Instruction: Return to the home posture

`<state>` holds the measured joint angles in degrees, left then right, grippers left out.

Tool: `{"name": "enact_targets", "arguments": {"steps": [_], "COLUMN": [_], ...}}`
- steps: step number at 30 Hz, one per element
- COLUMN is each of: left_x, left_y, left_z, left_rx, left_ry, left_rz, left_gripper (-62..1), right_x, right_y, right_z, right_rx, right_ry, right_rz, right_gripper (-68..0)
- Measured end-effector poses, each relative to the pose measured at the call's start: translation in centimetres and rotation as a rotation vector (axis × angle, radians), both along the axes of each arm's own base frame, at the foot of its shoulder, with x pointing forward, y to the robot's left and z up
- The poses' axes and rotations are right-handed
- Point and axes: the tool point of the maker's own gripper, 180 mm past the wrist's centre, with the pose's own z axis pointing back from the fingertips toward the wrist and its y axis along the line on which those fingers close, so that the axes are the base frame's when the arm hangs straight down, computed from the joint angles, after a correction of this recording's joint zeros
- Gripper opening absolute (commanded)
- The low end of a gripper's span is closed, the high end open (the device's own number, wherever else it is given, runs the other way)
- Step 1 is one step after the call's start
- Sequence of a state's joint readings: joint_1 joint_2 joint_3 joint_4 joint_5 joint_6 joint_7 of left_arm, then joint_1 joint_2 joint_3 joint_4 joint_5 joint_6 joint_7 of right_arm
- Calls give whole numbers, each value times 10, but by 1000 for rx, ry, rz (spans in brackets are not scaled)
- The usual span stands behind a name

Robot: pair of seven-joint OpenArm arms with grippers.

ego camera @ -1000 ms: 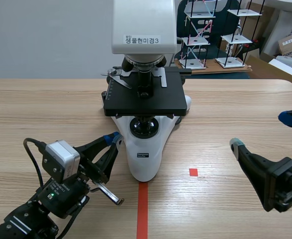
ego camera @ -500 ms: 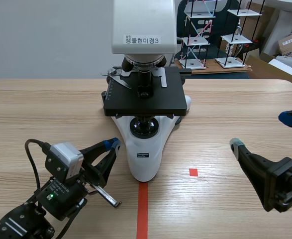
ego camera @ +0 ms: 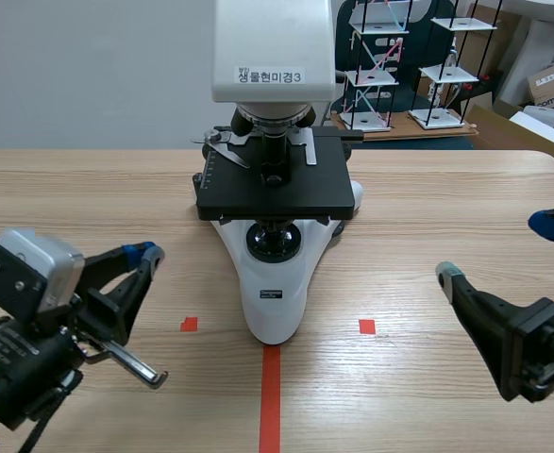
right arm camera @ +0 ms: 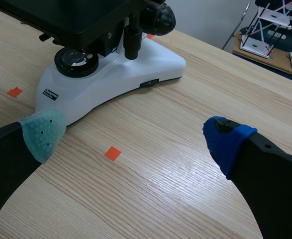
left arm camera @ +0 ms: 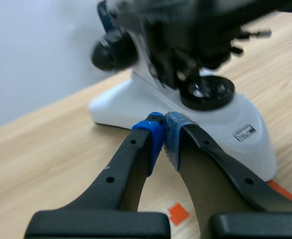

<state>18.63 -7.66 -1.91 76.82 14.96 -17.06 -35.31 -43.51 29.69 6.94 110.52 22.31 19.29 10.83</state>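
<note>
Table (ego camera: 446, 189): light wood, carrying white-and-black microscope (ego camera: 275, 302).
Left gripper (left arm camera: 163, 137): pads pressed together, holding nothing.
Right gripper (right arm camera: 133, 139): fingers wide apart, empty.

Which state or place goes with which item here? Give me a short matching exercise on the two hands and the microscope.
Column one:
1. left hand
2. right hand
3. microscope

Column two:
A. fingers wide apart, nothing between them
B. stands at the far end of the red tape line
C. fingertips pressed together, holding nothing

Pairs: 1-C, 2-A, 3-B
</note>
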Motion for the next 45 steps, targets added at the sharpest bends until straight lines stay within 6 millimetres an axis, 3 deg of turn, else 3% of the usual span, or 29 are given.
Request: {"name": "enact_targets", "arguments": {"steps": [5, 14, 30, 36, 40, 43, 45], "left_x": [-12, -50, -90, -94, -98, -97, -92], "left_y": [16, 27, 39, 47, 46, 45, 54], "left_z": [18, 22, 24, 22, 21, 40, 50], "left_rx": [59, 160, 192, 212, 207, 165, 158], "left_ry": [-4, 39, 118, 136, 144, 50, 10], "left_rz": [43, -13, -75, -59, -61, -81, -33], "left_gripper": [-590, -590, -590, -444, -266, -93, -50], "right_x": [0, 0, 0, 0, 0, 0, 0], "right_y": [0, 0, 0, 0, 0, 0, 0], "right_z": [0, 0, 0, 0, 0, 0, 0], "right_rx": [0, 0, 0, 0, 0, 0, 0], "right_ry": [0, 0, 0, 0, 0, 0, 0], "right_rz": [0, 0, 0, 0, 0, 0, 0], "right_gripper": [-71, -71, -71, -71, -71, -71, -71]}}
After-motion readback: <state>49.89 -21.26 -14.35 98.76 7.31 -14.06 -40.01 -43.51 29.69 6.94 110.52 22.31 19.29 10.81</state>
